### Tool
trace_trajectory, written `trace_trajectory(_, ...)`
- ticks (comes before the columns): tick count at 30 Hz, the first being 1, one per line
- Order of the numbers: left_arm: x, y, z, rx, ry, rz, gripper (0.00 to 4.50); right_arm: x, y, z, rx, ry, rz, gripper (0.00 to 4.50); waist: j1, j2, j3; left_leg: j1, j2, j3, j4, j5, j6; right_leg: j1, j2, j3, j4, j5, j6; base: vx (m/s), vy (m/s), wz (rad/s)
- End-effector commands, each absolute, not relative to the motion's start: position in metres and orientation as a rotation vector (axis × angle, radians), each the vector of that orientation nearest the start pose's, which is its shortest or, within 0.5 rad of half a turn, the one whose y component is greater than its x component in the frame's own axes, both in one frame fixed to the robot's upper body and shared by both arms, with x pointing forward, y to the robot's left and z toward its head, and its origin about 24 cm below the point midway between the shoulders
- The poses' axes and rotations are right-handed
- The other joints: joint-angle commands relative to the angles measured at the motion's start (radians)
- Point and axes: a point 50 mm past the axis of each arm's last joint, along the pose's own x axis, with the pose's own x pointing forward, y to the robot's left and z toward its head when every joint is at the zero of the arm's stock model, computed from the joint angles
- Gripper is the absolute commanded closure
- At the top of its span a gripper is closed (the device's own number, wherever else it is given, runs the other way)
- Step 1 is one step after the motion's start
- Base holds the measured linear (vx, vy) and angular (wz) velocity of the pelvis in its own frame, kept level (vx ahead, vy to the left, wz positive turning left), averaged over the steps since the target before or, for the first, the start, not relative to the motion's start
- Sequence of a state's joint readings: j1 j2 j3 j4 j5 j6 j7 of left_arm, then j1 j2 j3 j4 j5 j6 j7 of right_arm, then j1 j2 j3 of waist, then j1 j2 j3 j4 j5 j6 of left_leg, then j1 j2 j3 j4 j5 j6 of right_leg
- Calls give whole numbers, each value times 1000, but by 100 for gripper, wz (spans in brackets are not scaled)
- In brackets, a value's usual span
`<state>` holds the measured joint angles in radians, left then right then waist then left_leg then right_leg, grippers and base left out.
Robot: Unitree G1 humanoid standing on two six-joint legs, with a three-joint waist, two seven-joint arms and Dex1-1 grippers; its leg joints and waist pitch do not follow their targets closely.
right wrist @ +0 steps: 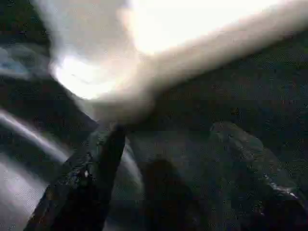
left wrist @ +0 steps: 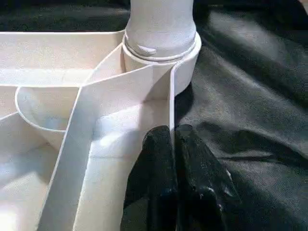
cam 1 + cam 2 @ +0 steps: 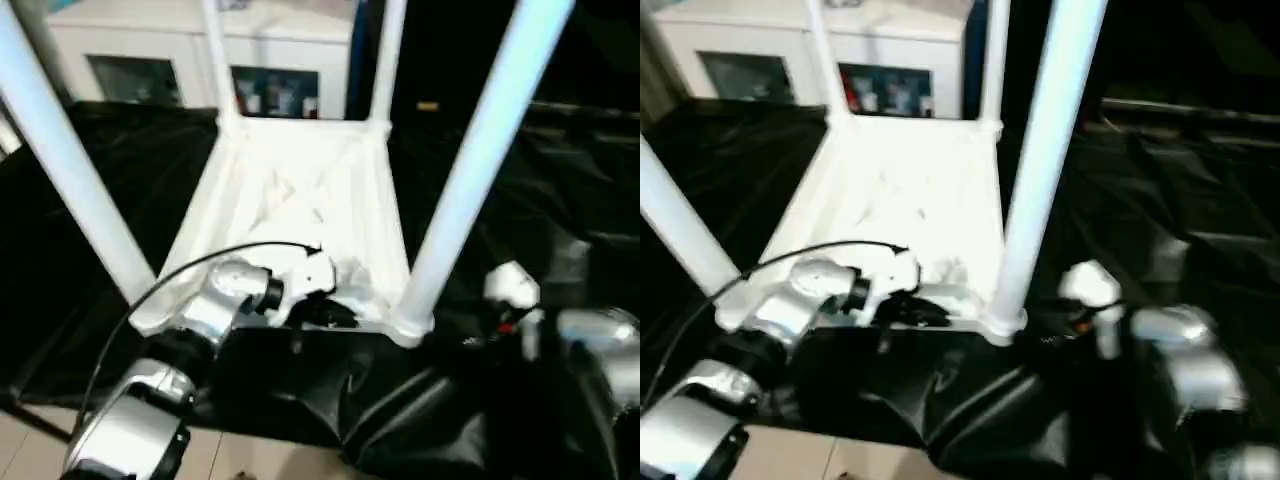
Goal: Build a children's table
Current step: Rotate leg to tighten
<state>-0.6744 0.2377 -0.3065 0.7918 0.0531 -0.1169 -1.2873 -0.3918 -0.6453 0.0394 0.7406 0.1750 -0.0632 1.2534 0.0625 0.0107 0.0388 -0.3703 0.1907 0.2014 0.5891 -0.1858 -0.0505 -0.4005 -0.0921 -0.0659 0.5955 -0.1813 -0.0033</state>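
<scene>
The white tabletop (image 3: 300, 200) lies upside down on the black cloth, ribbed underside up. Four white legs stand in its corner sockets: near right leg (image 3: 480, 150), near left leg (image 3: 60, 150), and two far legs (image 3: 218, 60) (image 3: 388, 60). My left gripper (image 2: 172, 154) is shut on the thin rim wall of the tabletop's near edge, just short of the near right socket (image 2: 163, 53). In the eye views it sits at that near edge (image 3: 325, 312). My right gripper (image 1: 168, 178) is open with nothing between its fingers, beside the near right corner; a blurred white shape lies ahead of it.
The black-draped work table (image 3: 540, 200) spreads around the tabletop, with folds of cloth hanging over its near edge. A white cabinet (image 3: 160, 50) stands behind. Pale floor (image 3: 30, 440) shows at the lower left. A black cable (image 3: 200, 262) arcs over my left wrist.
</scene>
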Motion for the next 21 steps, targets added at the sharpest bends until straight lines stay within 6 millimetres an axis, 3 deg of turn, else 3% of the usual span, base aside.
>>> trace_trajectory(1, 315, 91, 50, 393, 301, -1564, 450, 276, -279, 39, -228, 475, 1006, 136, 3, -25, -56, 6, 41, -13, -58, -192, 100, 51, -56, 37, -70, -200, -267, 0, 0, 0)
trace_trajectory(4, 312, 91, 49, 379, 305, -1587, 450, 263, -291, 44, -222, 469, 1033, 136, 6, -27, -60, 4, 45, -14, -53, -154, 153, 54, -55, 35, -59, -112, -282, 0, 0, 0)
trace_trajectory(7, 311, 91, 49, 382, 306, -1598, 450, 258, -292, 46, -213, 452, 1078, 136, 7, -29, -59, 2, 45, -13, -51, -162, 170, 53, -55, 33, -62, -136, -280, 0, 0, 0)
trace_trajectory(10, 311, 92, 50, 392, 306, -1602, 450, 259, -292, 48, -207, 418, 1100, 136, 3, -23, -56, 4, 47, -15, -54, -203, 155, 49, -56, 31, -69, -203, -274, 0, 0, 0)
trace_trajectory(13, 312, 93, 51, 402, 288, -1594, 450, 267, -288, 55, -189, 354, 1054, 136, 2, -24, -57, 5, 47, -15, -57, -207, 139, 48, -54, 31, -69, -218, -269, 0, 0, 0)
trace_trajectory(14, 313, 92, 52, 391, 269, -1568, 450, 276, -286, 59, -167, 307, 981, 136, 2, -17, -57, 7, 48, -16, -58, -205, 135, 47, -55, 32, -69, -214, -270, 0, 0, 0)
trace_trajectory(16, 315, 91, 56, 342, 255, -1540, 450, 290, -281, 69, -109, 221, 860, 136, -1, -20, -58, 8, 46, -15, -59, -180, 123, 47, -53, 33, -64, -188, -274, 0, 0, 0)
trace_trajectory(17, 315, 91, 57, 320, 245, -1534, 405, 296, -279, 74, -83, 175, 814, 132, 1, -20, -59, 11, 48, -14, -58, -178, 123, 46, -54, 34, -63, -180, -276, 0, 0, 0)
trace_trajectory(19, 313, 91, 61, 275, 209, -1531, 394, 312, -270, 86, 39, 33, 649, 132, 2, -17, -60, 9, 49, -15, -59, -163, 120, 47, -56, 35, -59, -166, -279, 0, 0, 0)
trace_trajectory(20, 312, 92, 62, 256, 200, -1537, 394, 317, -265, 91, 74, -18, 606, 132, 4, -23, -62, 7, 47, -12, -58, -145, 118, 48, -57, 35, -55, -147, -285, 0, 0, 0)
trace_trajectory(21, 310, 92, 63, 245, 196, -1542, 389, 319, -262, 93, 91, -44, 586, 132, 6, -18, -63, 11, 49, -11, -58, -139, 116, 43, -55, 36, -52, -128, -293, 0, 0, 0)
